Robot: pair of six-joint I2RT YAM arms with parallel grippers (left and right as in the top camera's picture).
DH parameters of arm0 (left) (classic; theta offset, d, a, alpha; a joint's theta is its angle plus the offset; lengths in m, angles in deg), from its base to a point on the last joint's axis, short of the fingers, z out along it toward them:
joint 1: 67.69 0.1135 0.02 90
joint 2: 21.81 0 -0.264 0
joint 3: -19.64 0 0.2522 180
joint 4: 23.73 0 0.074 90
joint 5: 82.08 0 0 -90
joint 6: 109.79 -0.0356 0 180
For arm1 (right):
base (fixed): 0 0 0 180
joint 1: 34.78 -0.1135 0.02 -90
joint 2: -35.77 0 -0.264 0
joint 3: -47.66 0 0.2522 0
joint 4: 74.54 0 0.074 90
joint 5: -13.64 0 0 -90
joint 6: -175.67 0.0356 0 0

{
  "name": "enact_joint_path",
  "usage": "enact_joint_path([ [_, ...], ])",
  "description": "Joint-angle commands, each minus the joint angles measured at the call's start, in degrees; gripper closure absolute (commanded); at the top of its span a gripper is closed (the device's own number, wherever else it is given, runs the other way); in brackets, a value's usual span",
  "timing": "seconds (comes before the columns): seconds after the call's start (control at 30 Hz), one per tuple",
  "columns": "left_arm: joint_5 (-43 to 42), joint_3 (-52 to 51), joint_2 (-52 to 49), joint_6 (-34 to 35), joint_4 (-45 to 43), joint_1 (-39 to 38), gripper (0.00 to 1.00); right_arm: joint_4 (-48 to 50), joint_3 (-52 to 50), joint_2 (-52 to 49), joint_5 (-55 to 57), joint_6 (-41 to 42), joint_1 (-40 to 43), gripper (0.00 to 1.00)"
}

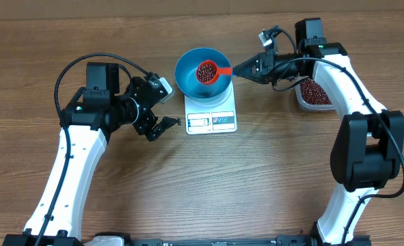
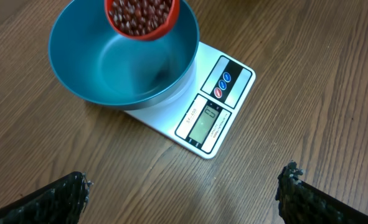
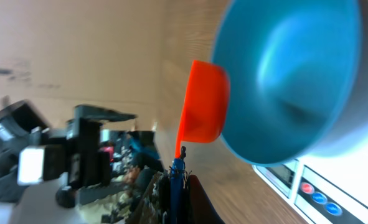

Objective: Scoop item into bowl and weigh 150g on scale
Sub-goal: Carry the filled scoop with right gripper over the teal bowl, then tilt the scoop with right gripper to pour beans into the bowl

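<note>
My right gripper (image 1: pixel 237 69) is clamped tight on the scoop (image 1: pixel 212 70), handle running level toward the bench's (image 1: pixel 256 178) right edge, beans (image 1: pixel 206 71) heaped over the bowl (image 1: pixel 186 76) (sitting on the scale's (image 1: pixel 212 121) far end). My left gripper (image 1: pixel 166 109) gapes wide, empty, above brown wood.

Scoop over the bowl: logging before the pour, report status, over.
Left pincer open, idle beside scale. Right pincer shut on red scoop, full of beans, over blue bowl. Nothing between scoop and bowl.
</note>
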Motion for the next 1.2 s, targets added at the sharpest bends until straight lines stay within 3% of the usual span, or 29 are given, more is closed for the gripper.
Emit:
enact_joint_path([
  [0.0,-1.1,-0.4,0.3,0.8,0.0,0.1,0.01,-0.9,3.2,0.4,8.3,1.9,-1.0,0.96],
  [0.37,-1.1,-0.4,0.3,0.8,0.0,0.1,0.0,-8.9,12.9,2.0,30.7,1.6,-6.0,0.96],
  [0.9,-1.1,-0.4,0.3,0.8,0.0,0.1,0.01,-15.9,21.4,2.0,71.4,-0.4,-21.5,0.96],
  [1.17,-1.1,-0.4,0.3,0.8,0.0,0.1,0.0,-15.5,21.4,2.0,82.0,-8.3,-27.7,0.96],
])
